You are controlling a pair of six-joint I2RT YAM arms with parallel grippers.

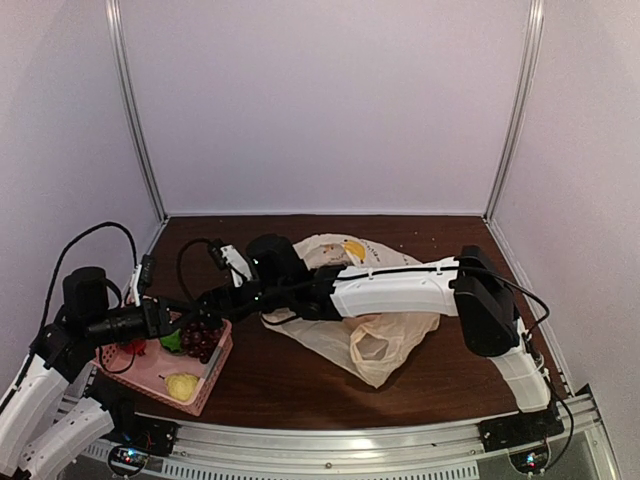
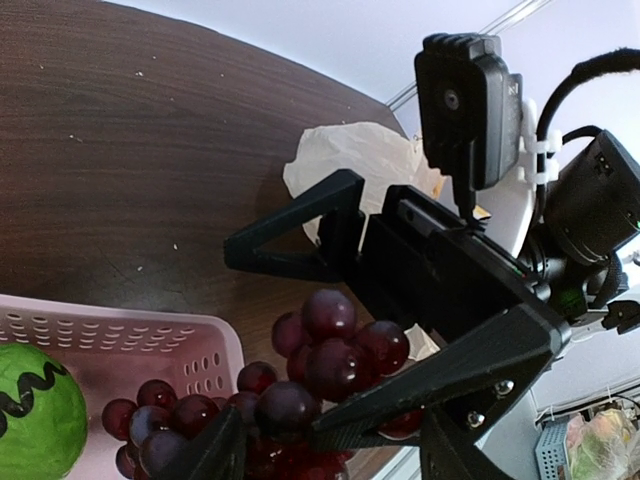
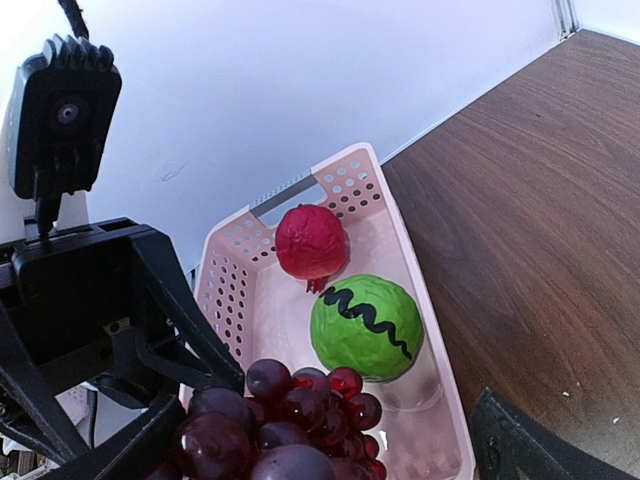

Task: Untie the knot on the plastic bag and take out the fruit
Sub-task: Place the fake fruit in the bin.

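The pale peach plastic bag (image 1: pixel 395 330) lies slack mid-table under my right arm; no knot shows. It also shows in the left wrist view (image 2: pixel 350 160). The dark purple grape bunch (image 2: pixel 335 355) hangs at the far end of the pink basket (image 3: pixel 400 250). My left gripper (image 2: pixel 330 440) is part open around the bunch, a finger on each side. My right gripper (image 3: pixel 320 450) faces it, open wide, with the bunch (image 3: pixel 270 430) against its left finger. In the basket lie a green striped ball (image 3: pixel 365 325), a red fruit (image 3: pixel 312 240) and a yellow pear (image 1: pixel 182 385).
The basket (image 1: pixel 205 385) stands at the table's front left corner, close to the left wall. The two grippers (image 1: pixel 195 315) meet tip to tip above it. My right arm (image 1: pixel 400 285) stretches across the bag. Brown tabletop (image 1: pixel 450 240) lies beyond.
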